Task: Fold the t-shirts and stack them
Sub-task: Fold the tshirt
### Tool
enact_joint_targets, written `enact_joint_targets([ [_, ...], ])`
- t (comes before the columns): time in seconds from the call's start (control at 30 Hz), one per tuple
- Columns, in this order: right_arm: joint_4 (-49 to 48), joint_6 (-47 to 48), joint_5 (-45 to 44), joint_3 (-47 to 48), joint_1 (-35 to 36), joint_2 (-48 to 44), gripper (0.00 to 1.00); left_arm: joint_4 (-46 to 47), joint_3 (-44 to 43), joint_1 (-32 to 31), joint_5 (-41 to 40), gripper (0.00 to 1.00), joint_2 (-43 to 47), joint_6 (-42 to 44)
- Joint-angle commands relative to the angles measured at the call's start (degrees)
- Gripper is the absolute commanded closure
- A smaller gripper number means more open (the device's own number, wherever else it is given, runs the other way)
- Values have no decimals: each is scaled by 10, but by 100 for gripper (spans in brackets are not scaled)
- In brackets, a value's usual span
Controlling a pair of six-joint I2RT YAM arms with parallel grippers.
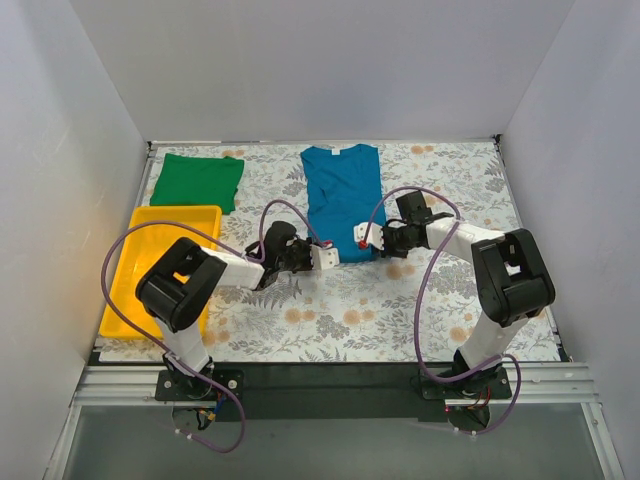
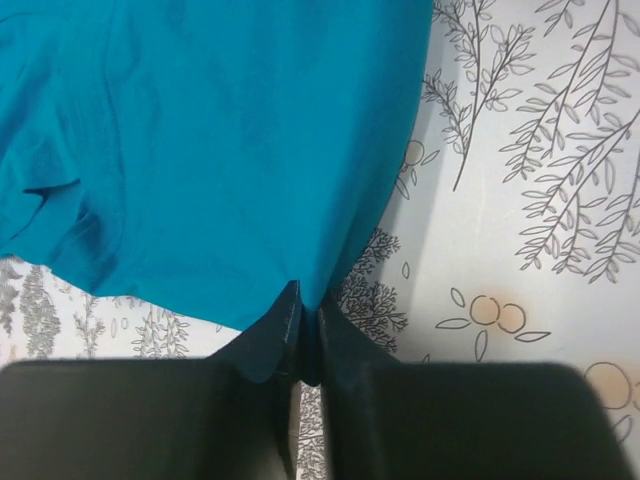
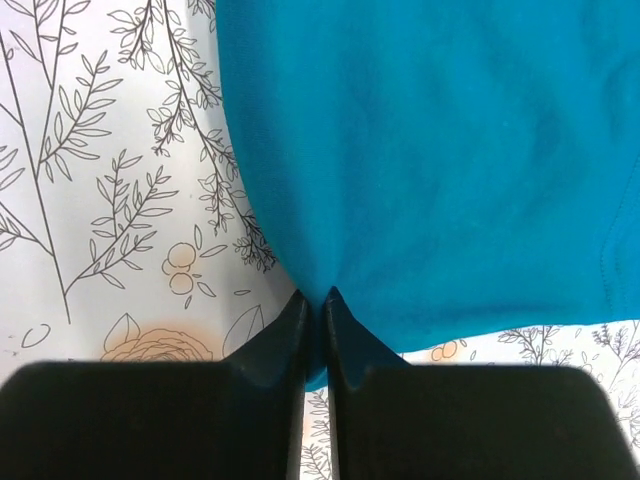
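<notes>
The teal-blue t-shirt (image 1: 343, 195) lies flat in the middle of the desk (image 1: 330, 310). The left gripper (image 1: 325, 257) is pinched tight on its near left corner, and the right gripper (image 1: 362, 237) is closing on its near right corner. The green t-shirt (image 1: 198, 181) lies folded at the far left, just behind the yellow tray (image 1: 178, 209).
</notes>
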State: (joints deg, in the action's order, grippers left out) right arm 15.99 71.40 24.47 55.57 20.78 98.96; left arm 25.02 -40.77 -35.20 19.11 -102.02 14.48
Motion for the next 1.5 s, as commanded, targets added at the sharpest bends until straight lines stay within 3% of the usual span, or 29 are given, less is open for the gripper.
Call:
enact_joint_targets([
  [0.0,16,1,10,-15,1,-13,89,-25,11,-7,27,100,23,-2],
  [0.1,77,23,37,-26,1,-43,99,-56,38,-18,61,100,70,-16],
  [0.23,182,67,75,-59,1,-106,99,-162,67,-58,99,100,182,-35],
  [0.33,249,92,79,-105,2,-182,99,-258,80,-129,94,100,271,-68],
  [0.4,306,108,83,-142,3,-258,99,-317,87,-187,88,100,338,-123],
  [0.57,386,116,112,-191,10,-441,99,-358,110,-309,85,100,451,-260],
  [0.67,395,101,119,-180,15,-485,99,-375,120,-327,71,100,494,-313],
  [0.93,394,89,171,-67,37,-402,99,-399,117,-328,66,100,517,-364],
  [1.17,353,53,160,26,114,-302,99,-405,119,-328,49,100,536,-403],
  [1.47,293,15,135,175,129,-134,99,-427,138,-327,-100,100,597,-349],
])
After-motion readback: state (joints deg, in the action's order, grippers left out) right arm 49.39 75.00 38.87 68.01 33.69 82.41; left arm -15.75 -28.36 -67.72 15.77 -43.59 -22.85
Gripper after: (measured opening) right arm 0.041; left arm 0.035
